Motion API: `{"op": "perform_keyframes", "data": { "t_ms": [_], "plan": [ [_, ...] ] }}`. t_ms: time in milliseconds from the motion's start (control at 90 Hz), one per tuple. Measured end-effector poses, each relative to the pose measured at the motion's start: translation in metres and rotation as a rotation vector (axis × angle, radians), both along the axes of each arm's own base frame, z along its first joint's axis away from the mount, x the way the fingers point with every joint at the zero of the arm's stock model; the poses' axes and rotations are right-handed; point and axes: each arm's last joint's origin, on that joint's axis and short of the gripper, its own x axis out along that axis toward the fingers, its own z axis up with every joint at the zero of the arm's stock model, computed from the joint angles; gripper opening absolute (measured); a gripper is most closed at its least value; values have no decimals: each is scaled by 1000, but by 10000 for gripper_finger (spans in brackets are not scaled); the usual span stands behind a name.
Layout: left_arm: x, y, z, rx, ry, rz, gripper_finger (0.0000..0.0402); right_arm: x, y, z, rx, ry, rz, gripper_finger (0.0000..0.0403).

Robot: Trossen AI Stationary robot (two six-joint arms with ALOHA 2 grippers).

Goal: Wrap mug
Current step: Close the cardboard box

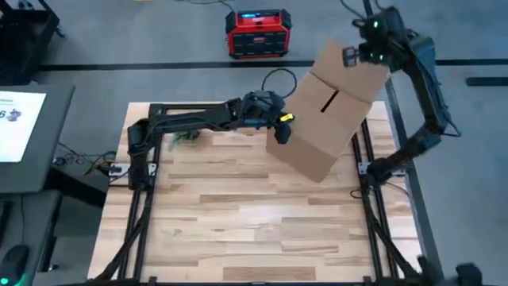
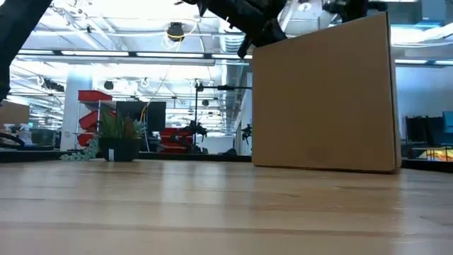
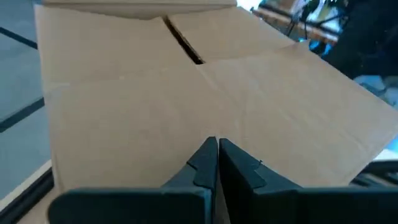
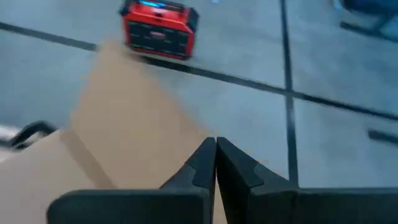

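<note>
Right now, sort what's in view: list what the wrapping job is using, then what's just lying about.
In use:
cardboard box, standing on the table
left pincer, shut, against the box
right pincer, shut, at the box's top

Lying about:
red case on the floor
small potted plant

No mug shows.

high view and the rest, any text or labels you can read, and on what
None can be read.
White sheet at the table's left: dark marks, too small to read.
Red and black box on the floor: lit blue panel, blurred.
Brown cardboard box: no print shows.
</note>
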Motion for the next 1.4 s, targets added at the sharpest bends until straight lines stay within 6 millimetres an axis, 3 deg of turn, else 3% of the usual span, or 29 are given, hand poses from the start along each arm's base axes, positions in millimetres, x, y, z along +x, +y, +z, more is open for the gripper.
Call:
{"op": "perform_keyframes", "data": {
  "t_ms": [111, 222, 289, 378, 578, 722, 878, 1022, 1200, 1300, 1400],
  "plan": [
    [0, -1, -1, 5, 9, -5, 0, -6, -27, -6, 59, 5, -39, 30],
    [-1, -3, -2, 2, 35, -12, 0, -18, -57, -31, 259, -11, -67, 45],
    [-1, -5, -3, 12, 53, -22, 0, -28, -67, -44, 365, 23, -85, 47],
    [-6, -7, -1, 27, 83, -27, 0, -27, -73, -47, 385, -35, -32, 46],
    [-24, -4, 8, 94, 190, -10, 0, -29, -54, -32, 413, -259, 93, 38],
    [-41, 3, 14, 144, 282, -8, 0, -25, -34, -18, 486, -530, 268, 30],
    [-47, 11, 13, 199, 337, -30, 0, -3, -10, -8, 568, -674, 489, 17],
    [-48, 12, 11, 236, 372, -59, 0, 31, 21, -3, 605, -632, 683, 6],
    [-48, 10, 12, 233, 371, -61, 0, 76, 49, -11, 603, -442, 862, 0],
    [-49, 5, 13, 225, 372, -64, 0, 84, 53, -19, 601, -376, 893, 0],
    [-51, 0, 17, 227, 366, -68, 0, 81, 52, -8, 450, -362, 858, 0]
  ]
}}
